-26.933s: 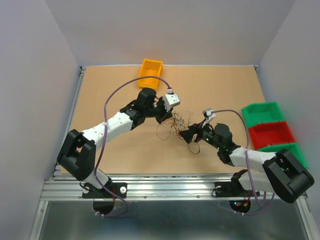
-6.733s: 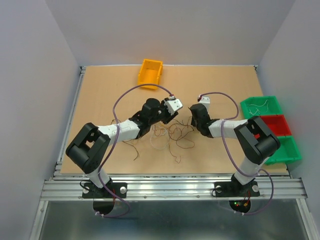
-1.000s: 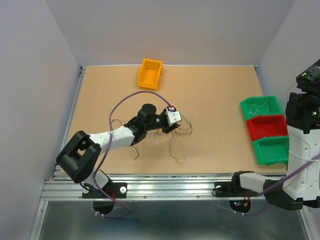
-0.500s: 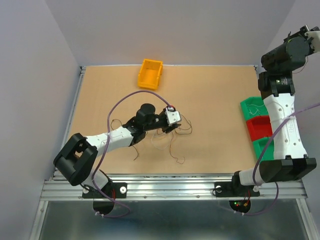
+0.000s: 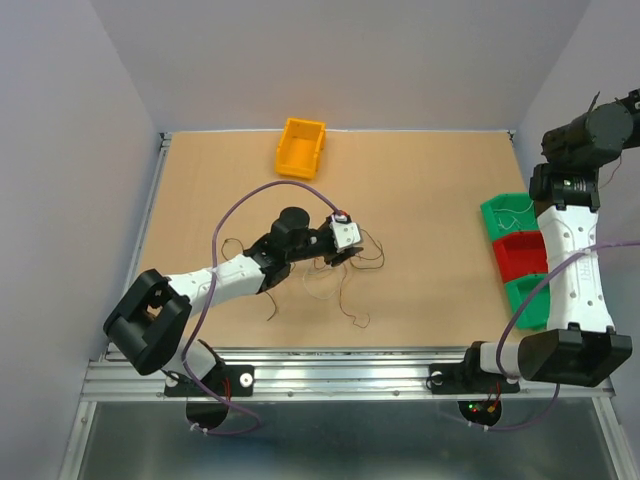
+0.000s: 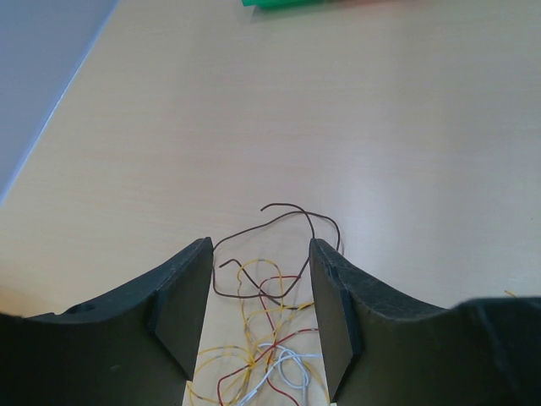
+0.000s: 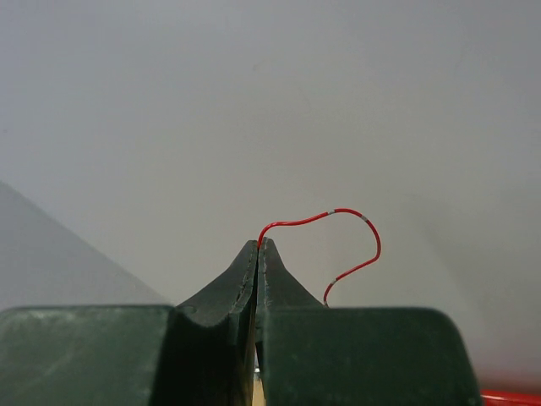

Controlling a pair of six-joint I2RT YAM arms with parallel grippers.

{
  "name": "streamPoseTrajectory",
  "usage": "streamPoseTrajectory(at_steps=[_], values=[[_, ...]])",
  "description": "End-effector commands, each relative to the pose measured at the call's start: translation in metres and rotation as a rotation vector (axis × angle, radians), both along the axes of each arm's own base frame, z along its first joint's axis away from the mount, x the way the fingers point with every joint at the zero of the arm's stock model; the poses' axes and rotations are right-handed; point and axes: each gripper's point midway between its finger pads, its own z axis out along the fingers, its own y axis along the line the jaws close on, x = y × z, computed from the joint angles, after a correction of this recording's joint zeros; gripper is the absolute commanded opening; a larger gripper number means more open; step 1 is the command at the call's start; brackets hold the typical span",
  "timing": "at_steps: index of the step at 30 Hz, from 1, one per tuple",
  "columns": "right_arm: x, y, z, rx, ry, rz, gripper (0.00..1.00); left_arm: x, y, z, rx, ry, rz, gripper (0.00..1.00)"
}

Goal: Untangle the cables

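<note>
A red wire (image 7: pixel 335 211) is pinched by the right tool (image 7: pixel 258 246); the left tool (image 6: pixel 259 252) is spread over tangled cables (image 6: pixel 264 293).

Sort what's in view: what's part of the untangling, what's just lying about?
Job:
cable tangle, under open left gripper
red cable, pinched in right gripper
far green bin, holding whitish cables

Lying about:
orange bin
red bin
near green bin

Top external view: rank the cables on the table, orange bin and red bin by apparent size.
1. cables, spread widest.
2. orange bin.
3. red bin, visible part only; the right arm hides much of it, so ranking against the orange bin is unsure.
</note>
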Motion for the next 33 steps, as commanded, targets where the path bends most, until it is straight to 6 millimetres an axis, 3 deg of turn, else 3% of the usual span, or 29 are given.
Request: streamPoseTrajectory(at_steps=[1, 9, 13, 19, 23, 33], values=[[-0.017, -0.010, -0.005, 0.035, -0.077, -0.059, 0.01, -0.006, -0.003, 0.028, -0.058, -0.057, -0.028, 0.60], [-0.035, -0.019, -0.022, 0.058, -0.079, -0.111, 0.01, -0.008, -0.004, 0.029, -0.061, -0.057, -0.032, 0.60], [-0.041, -0.023, -0.045, 0.076, -0.070, -0.125, 0.01, -0.008, -0.005, 0.029, -0.063, -0.054, -0.032, 0.60], [-0.038, -0.024, -0.099, 0.105, -0.004, -0.119, 0.01, -0.007, -0.004, 0.031, -0.064, -0.057, -0.023, 0.60], [-0.035, -0.024, -0.150, 0.147, 0.048, -0.123, 0.01, -0.007, -0.005, 0.029, -0.060, -0.057, -0.026, 0.60], [-0.028, -0.023, -0.220, 0.227, 0.070, -0.116, 0.01, -0.007, -0.006, 0.026, -0.053, -0.060, -0.028, 0.60]])
